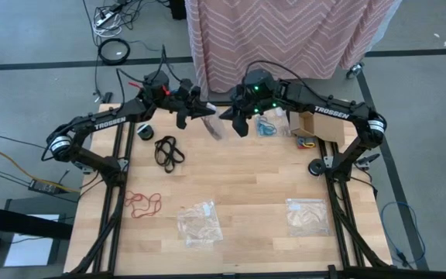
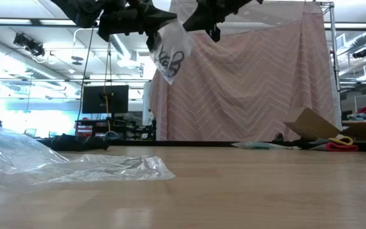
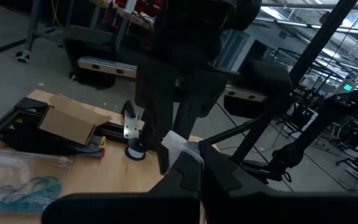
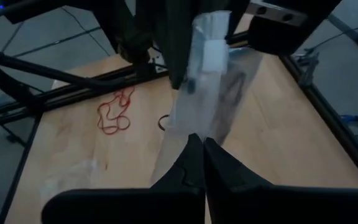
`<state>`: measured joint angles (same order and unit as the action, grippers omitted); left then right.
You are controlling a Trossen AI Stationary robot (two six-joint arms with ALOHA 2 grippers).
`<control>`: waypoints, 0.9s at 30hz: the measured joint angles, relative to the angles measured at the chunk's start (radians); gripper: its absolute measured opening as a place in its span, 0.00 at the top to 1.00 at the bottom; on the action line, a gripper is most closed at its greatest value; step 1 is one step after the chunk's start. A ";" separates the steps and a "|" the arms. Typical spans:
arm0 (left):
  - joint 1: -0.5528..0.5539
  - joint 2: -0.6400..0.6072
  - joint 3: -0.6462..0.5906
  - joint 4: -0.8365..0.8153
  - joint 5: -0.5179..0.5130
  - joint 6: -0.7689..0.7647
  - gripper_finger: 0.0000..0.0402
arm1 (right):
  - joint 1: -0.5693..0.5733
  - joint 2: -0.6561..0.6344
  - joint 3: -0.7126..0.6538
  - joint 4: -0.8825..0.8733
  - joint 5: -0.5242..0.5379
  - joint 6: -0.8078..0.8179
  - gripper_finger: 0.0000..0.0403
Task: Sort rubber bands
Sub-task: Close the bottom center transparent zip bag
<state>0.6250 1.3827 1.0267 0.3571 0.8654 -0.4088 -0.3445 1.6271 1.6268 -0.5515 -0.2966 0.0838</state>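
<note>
Both arms are up at the far middle of the counter [image 1: 231, 178], holding one clear plastic bag [image 1: 215, 128] between them, well above the wood. My left pincer [image 1: 204, 113] is pressed together on one edge of the bag, my right pincer [image 1: 233, 114] is pressed together on the opposite edge. In the low view the bag [image 2: 170, 54] hangs in the air with a few dark bands [image 2: 169, 62] inside it. My read: two-sided grip is there to pull the mouth apart or tip the contents out, not to carry it.

Where the rubber bands sit now:
- black bands [image 1: 169, 151]: loose on the counter, far left, just near of the left pincer
- red bands [image 1: 143, 203]: loose, near left
- teal bands [image 1: 268, 128]: far right, just under the right arm, beside the cardboard box [image 1: 316, 125]
- a few more coloured bands lie at the box's near edge

Two other clear bags lie flat near the front: one in the middle [image 1: 199, 222], one right [image 1: 307, 216]. Each looks to hold pale bands, too faint to be sure.

Clusters are already apart by colour, so I'd judge the sort is midway, with the bagged dark ones not yet out. Risk: thin film slipping from either pinch.
</note>
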 joint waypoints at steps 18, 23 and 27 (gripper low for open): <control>-0.002 0.002 0.000 -0.253 0.006 0.171 1.00 | -0.058 -0.012 0.002 0.093 -0.209 0.073 0.68; -0.005 0.003 0.000 -0.216 -0.005 0.172 1.00 | -0.064 -0.010 -0.003 0.094 -0.185 0.080 0.64; -0.010 0.003 0.000 -0.172 -0.006 0.143 1.00 | -0.064 -0.009 -0.030 0.129 -0.178 0.086 0.65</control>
<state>0.6152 1.3857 1.0264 0.1855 0.8597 -0.2660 -0.4083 1.6176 1.5970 -0.4227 -0.4746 0.1703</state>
